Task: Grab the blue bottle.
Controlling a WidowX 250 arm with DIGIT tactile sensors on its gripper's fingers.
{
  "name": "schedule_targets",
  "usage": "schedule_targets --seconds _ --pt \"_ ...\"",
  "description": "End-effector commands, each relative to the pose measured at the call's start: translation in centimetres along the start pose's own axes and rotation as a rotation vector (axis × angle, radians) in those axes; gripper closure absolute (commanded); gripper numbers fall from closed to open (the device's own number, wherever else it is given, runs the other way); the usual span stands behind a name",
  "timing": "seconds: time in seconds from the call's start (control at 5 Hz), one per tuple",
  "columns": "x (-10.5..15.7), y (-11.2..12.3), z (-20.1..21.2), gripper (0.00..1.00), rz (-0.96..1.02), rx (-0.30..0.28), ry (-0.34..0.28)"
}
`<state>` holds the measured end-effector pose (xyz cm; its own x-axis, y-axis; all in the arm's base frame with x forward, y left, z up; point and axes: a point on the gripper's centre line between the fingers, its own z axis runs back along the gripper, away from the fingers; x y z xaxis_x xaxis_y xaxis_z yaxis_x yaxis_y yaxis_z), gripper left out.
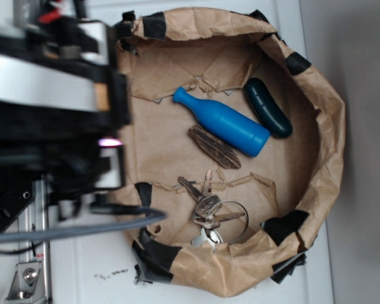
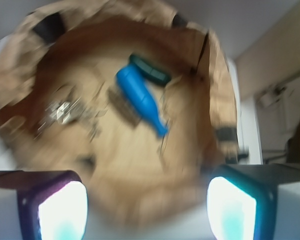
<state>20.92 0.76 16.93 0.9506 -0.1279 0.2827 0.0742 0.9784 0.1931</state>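
The blue bottle (image 1: pixel 223 122) lies on its side in the middle of a brown paper-lined bowl (image 1: pixel 326 120), neck pointing up-left. In the blurred wrist view the bottle (image 2: pixel 140 100) lies well ahead of the gripper. My gripper (image 2: pixel 147 205) is open, with two glowing fingers (image 2: pixel 62 210) wide apart and nothing between them. It hangs above the bowl's near rim, far from the bottle. In the exterior view the arm (image 1: pixel 50 101) sits at the left, outside the bowl; its fingertips are not clearly visible there.
A dark teal capsule (image 1: pixel 268 107) lies right beside the bottle's base. A brown ridged piece (image 1: pixel 214 146) lies along the bottle's other side. A bunch of keys (image 1: pixel 209 212) on a ring lies nearer the bowl's edge. Black tape patches (image 1: pixel 285 225) dot the rim.
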Motion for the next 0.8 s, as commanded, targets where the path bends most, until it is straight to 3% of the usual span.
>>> schedule_targets --seconds 0.0,0.2,0.4,0.6 --pt "3.6 1.2 -9.9 0.00 0.236 -0.090 0.029" --pt "5.8 1.5 -12.6 0.00 0.275 -0.098 0.048" --pt "7.0 0.9 -15.2 0.00 0.251 -0.162 0.065" --pt "7.8 -1.3 -16.7 0.76 0.094 -0.262 0.102"
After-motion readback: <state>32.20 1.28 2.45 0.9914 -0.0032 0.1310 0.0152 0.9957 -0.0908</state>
